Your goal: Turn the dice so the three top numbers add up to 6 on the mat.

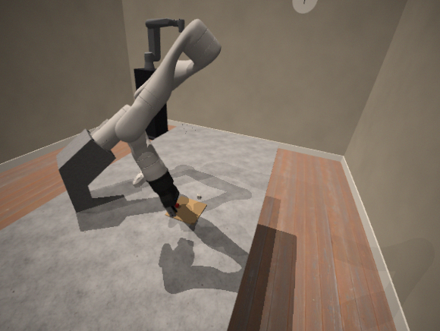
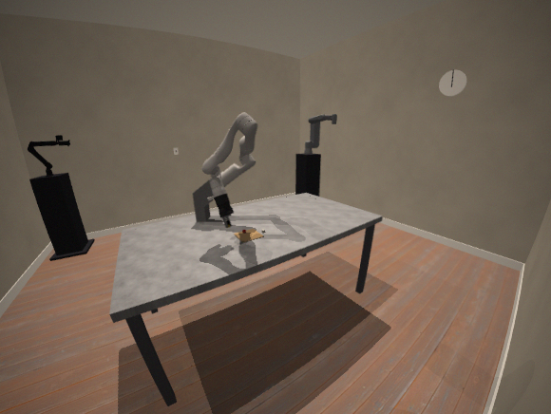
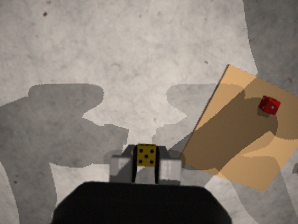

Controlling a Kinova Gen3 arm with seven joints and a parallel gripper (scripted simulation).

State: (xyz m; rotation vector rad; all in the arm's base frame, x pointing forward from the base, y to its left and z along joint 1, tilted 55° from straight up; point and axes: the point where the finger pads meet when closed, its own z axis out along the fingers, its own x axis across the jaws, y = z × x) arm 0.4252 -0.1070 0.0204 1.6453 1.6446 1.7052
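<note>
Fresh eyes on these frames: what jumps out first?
The yellow die pinched between the gripper fingers at the bottom of the wrist view, held over bare table. Next, the tan mat to its right, carrying a red die. A white die sits off the mat's far edge.

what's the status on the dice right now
Gripper shut on yellow die, off the mat's edge. Red die on mat. White die on table beside mat. Path unobstructed.
</note>
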